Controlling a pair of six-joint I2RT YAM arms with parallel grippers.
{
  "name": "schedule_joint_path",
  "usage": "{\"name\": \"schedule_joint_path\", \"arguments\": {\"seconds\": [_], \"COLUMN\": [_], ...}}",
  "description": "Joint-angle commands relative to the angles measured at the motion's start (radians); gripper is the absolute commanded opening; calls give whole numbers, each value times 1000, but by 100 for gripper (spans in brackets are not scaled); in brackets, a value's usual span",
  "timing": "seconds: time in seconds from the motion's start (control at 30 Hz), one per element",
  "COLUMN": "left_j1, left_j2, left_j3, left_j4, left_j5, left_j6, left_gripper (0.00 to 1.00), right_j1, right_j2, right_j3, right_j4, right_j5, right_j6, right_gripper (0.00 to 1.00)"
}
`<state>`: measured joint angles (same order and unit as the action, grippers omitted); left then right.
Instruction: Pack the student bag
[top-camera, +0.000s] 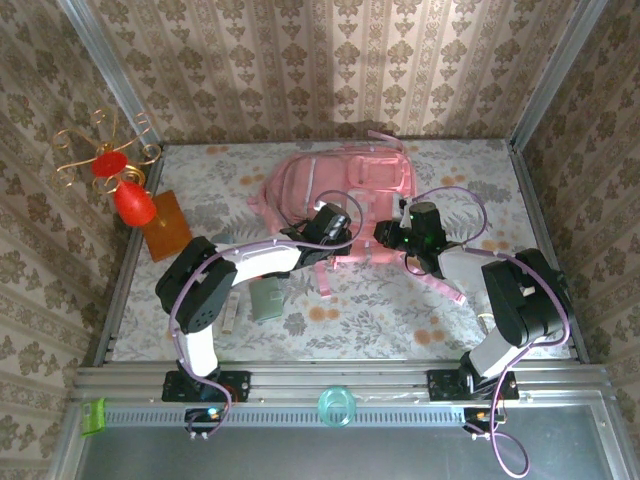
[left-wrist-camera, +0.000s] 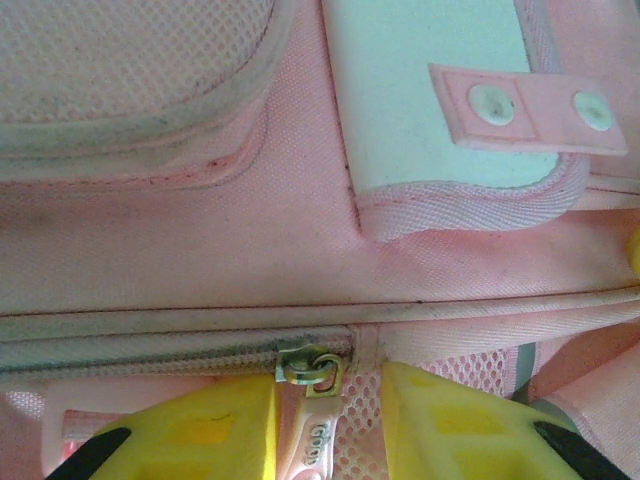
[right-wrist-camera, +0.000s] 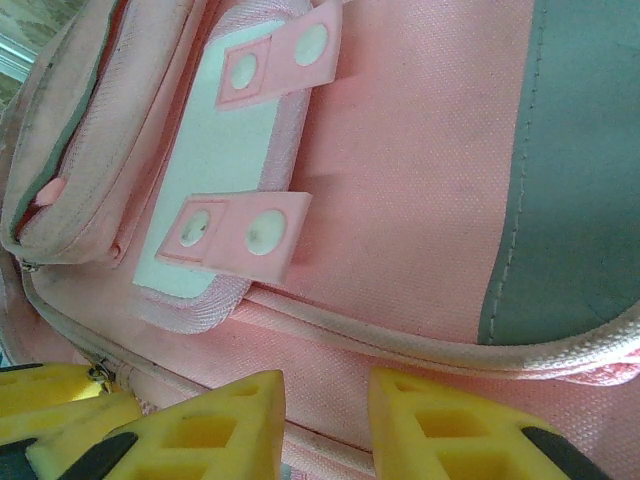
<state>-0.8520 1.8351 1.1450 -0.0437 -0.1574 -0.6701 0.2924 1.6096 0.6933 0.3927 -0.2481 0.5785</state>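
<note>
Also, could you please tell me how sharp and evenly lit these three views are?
Top external: soft overall, with a bright wash on the back wall, the student bag looking pale, and the frame posts splaying outward. Left wrist: evenly lit, zipper pull and weave crisp. Right wrist: weave crisp mid-frame, pale patch nearly washed out.

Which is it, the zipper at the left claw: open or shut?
Shut along the stretch in view: the student bag's zipper teeth lie closed up to the slider at the left claw's tips.
</note>
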Motion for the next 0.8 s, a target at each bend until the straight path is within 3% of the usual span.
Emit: {"name": "schedule_joint_path", "arguments": {"seconds": [0.0,0.4,0.77], "left_j1": [3,-5,35], "left_j2": [22,-15,18], "left_j3": [-19,-83,-26], "left_j4": [-7,8,79], "left_j5": [-24,8,69], "left_j6": [-14,-34,59], "left_gripper": [30,30,29], "right_j1": [-5,-9,-11], "right_j2": [21,23,29], "right_j3": [-32,-32,-43], "right_j4": [-88,-86,-77], "right_j5": [-16,-19,-23], "right_j6": [-4,-5,-5], "right_gripper": [30,30,30]}}
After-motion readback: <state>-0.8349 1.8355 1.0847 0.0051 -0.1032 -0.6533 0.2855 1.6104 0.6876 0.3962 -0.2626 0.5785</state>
